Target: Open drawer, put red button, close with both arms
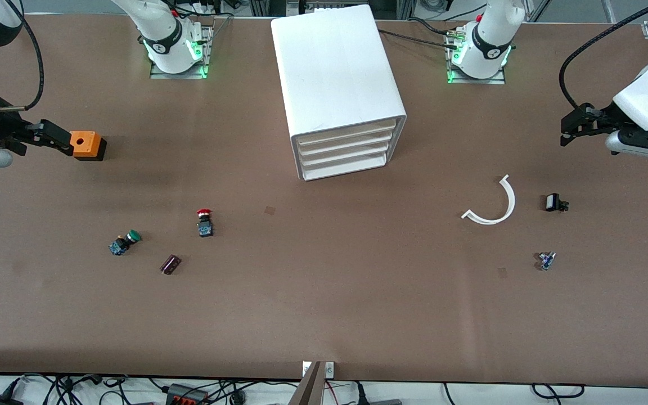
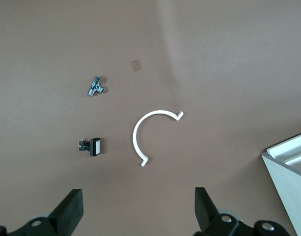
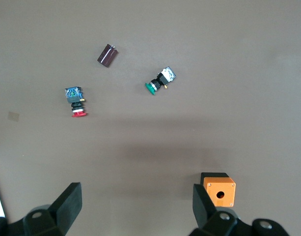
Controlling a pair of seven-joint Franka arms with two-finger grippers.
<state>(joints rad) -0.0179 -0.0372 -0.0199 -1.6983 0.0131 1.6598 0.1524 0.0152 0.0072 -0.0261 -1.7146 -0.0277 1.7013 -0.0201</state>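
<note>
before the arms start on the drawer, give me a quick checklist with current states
1. Top drawer shut, needs opening first: ok.
2. Red button lying free on the table, uncovered: ok.
3. Green button apart from the red one, no mix-up: ok.
4. Left gripper open, empty, above the white arc piece: ok.
5. Right gripper open, empty, by the orange box: ok.
6. Drawer handle to grip: cannot tell.
</note>
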